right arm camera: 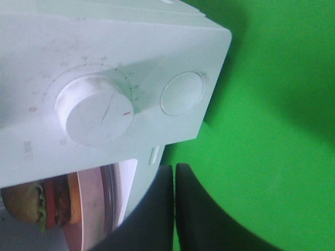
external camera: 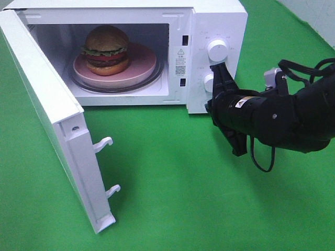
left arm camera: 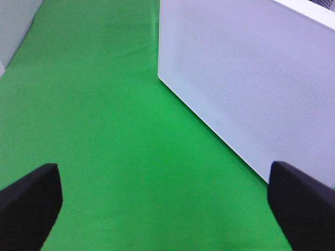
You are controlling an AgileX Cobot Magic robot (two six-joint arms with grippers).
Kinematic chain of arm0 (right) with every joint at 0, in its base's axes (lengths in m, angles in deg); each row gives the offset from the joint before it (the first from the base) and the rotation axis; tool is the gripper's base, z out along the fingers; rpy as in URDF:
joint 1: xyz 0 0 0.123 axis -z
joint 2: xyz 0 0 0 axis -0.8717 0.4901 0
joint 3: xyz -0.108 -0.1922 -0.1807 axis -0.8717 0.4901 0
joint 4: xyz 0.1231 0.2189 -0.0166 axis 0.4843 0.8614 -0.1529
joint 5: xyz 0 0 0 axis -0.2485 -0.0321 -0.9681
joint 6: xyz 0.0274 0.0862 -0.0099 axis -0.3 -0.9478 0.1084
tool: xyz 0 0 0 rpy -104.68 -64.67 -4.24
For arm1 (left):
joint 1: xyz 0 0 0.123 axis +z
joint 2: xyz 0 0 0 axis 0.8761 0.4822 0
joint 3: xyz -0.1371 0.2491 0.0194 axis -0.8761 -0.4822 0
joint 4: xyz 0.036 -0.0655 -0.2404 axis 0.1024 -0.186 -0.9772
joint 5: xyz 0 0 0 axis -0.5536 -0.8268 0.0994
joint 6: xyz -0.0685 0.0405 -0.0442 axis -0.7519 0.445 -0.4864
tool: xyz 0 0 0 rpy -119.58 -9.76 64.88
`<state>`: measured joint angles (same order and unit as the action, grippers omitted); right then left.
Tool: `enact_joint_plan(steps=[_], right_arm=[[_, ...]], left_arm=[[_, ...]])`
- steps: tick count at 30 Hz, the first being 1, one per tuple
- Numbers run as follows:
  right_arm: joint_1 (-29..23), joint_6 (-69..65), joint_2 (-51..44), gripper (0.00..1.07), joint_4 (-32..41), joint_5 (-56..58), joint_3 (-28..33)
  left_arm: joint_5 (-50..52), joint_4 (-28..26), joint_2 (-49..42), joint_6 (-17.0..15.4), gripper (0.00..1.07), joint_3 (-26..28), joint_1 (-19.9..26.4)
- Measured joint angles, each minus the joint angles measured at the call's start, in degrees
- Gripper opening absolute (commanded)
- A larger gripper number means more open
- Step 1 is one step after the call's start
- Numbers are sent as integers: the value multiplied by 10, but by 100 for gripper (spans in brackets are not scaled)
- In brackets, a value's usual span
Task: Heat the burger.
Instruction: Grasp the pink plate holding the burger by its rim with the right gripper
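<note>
The right arm lies low over the green counter [external camera: 167,183], its right gripper [external camera: 220,68] closed, tips near the microwave's [external camera: 220,21] lower knob [external camera: 208,82]. The left gripper [left arm camera: 162,178] is spread wide. Beyond the right gripper, leftward, the burger [external camera: 107,49] sits on a pink plate [external camera: 144,65] inside.

The left gripper [left arm camera: 167,209] hung with its jaws spread wide and nothing between them. Only its two black fingertips [left arm camera: 29,204] showed, one at each side of the view. Between and beyond them lay a smooth green cloth [left arm camera: 104,136]. Past one fingertip stood the microwave door [left arm camera: 251,78], a white panel covered in a fine dotted pattern, with its near edge against the cloth and a small mark close to that edge. On the far side of the cloth, a pale grey surface [left arm camera: 15,26] cut across one corner.
</note>
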<state>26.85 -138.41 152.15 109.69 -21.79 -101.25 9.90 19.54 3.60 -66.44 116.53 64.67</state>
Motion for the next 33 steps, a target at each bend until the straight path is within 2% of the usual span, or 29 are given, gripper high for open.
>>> enact_joint_plan(steps=[9, 11, 14, 15, 20, 22, 31, 32, 33], right_arm=[[0, 58, -57, 3, -112, 104, 7], [0, 85, -79, 3, -167, 154, 7], [0, 92, -83, 3, -179, 164, 7], [0, 101, -93, 4, -206, 187, 7], [0, 125, -113, 4, -252, 237, 7], [0, 164, -136, 4, -281, 293, 7], [0, 278, -147, 5, -290, 419, -8], [0, 332, -147, 5, -290, 471, -26], [0, 332, -147, 5, -290, 471, -26]], left_arm=[[0, 0, 0, 0, 102, 0, 0], [0, 0, 0, 0, 102, 0, 0], [0, 0, 0, 0, 102, 0, 0], [0, 0, 0, 0, 102, 0, 0], [0, 0, 0, 0, 102, 0, 0], [0, 0, 0, 0, 102, 0, 0], [0, 0, 0, 0, 102, 0, 0], [0, 0, 0, 0, 102, 0, 0], [0, 0, 0, 0, 102, 0, 0]])
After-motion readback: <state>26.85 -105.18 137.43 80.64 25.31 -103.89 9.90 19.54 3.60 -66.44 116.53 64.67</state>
